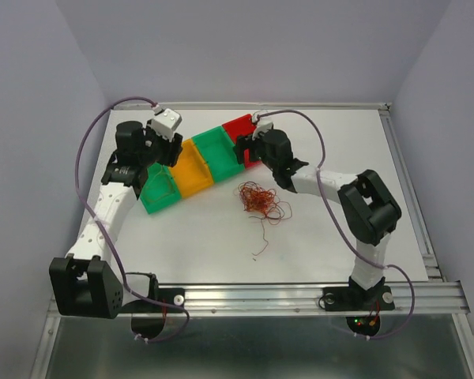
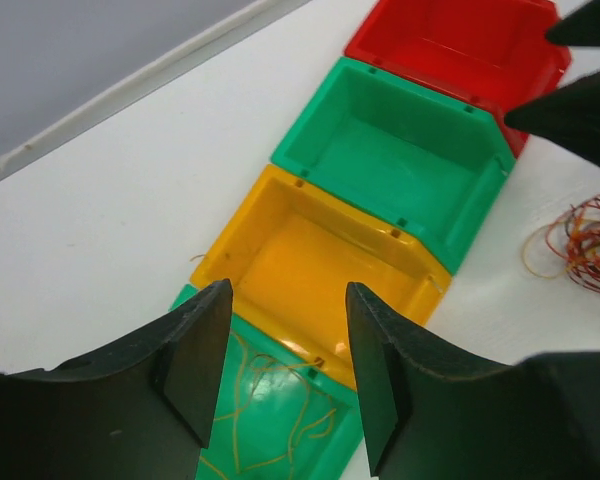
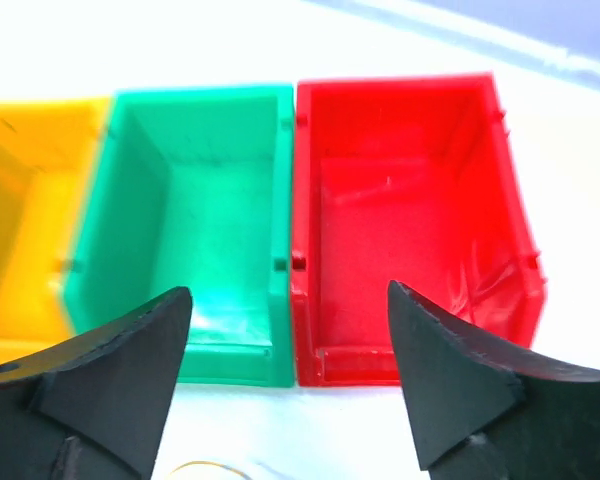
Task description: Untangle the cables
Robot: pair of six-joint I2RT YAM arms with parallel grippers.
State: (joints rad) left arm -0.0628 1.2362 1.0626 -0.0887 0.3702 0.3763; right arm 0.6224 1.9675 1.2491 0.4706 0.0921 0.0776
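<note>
A tangle of cables (image 1: 257,199) is seen lying on the white table (image 1: 324,237), just right of the middle. It is near the row of 4 bins but not touching it. The tangle is made up of hair-thin wires, mostly red and orange, with some yellow and a few dark ones, curled into many loose, overlapping loops. 1 single strand (image 1: 262,237) is drawn out of its near side and trails toward the near edge of the table.

The bins are set wall to wall in a diagonal row from near left to far right: a near green bin (image 1: 154,207), a yellow bin (image 1: 191,170), a second green bin (image 1: 220,154) and a red bin (image 1: 238,126). Several thin yellow strands (image 2: 270,420) are seen curled on the floor of the near green bin.

The left gripper (image 2: 286,300) is held above the place where the near green bin and the yellow bin meet. Its jaws are set moderately apart and nothing is gripped. The right gripper (image 3: 288,290) is held above the near walls of the second green bin and the red bin. Its jaws are spread wide and nothing is gripped. Neither gripper is touching the tangle. In the right wrist view, a short yellow loop (image 3: 210,468) is partly seen on the table at the bottom edge.
</note>
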